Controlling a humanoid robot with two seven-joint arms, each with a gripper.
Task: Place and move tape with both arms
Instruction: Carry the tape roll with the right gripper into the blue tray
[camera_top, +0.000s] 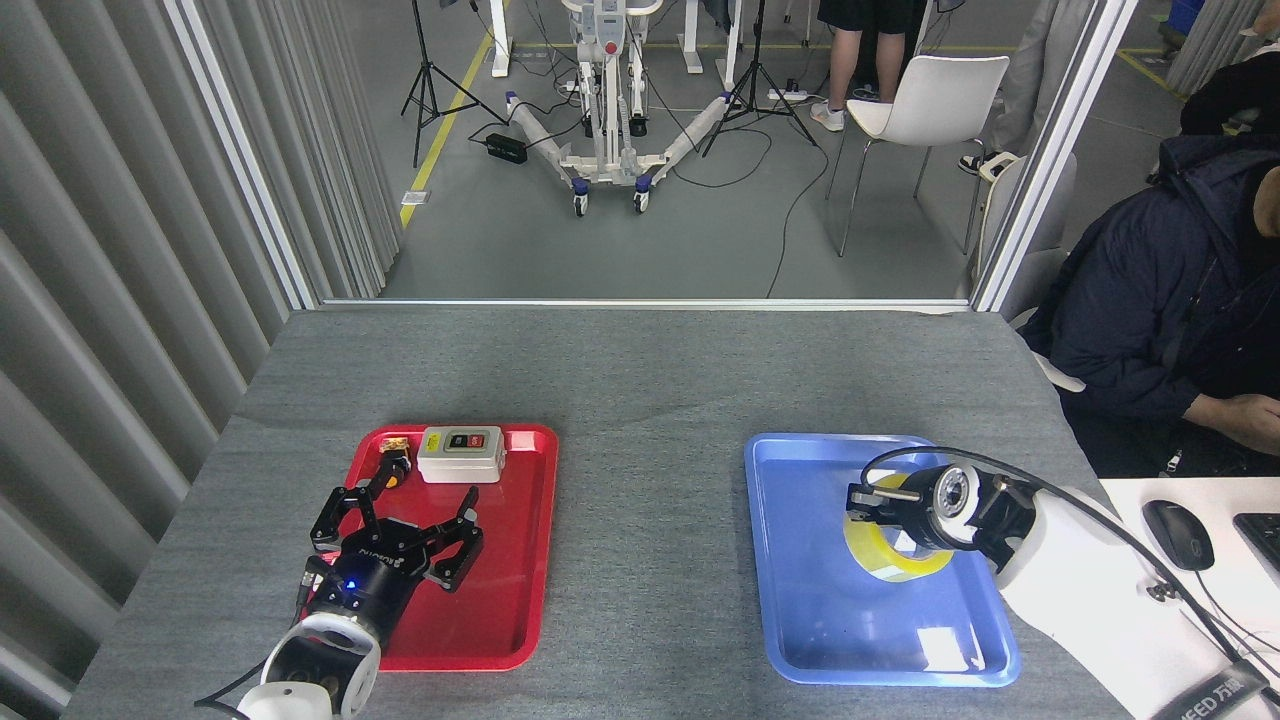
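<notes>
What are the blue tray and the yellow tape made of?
The blue tray looks like smooth, glossy plastic, since bright window reflections sit on its floor. The tape looks like shiny see-through yellow plastic film wound in a roll; its edge gleams. Its core is hidden by the right gripper.
</notes>
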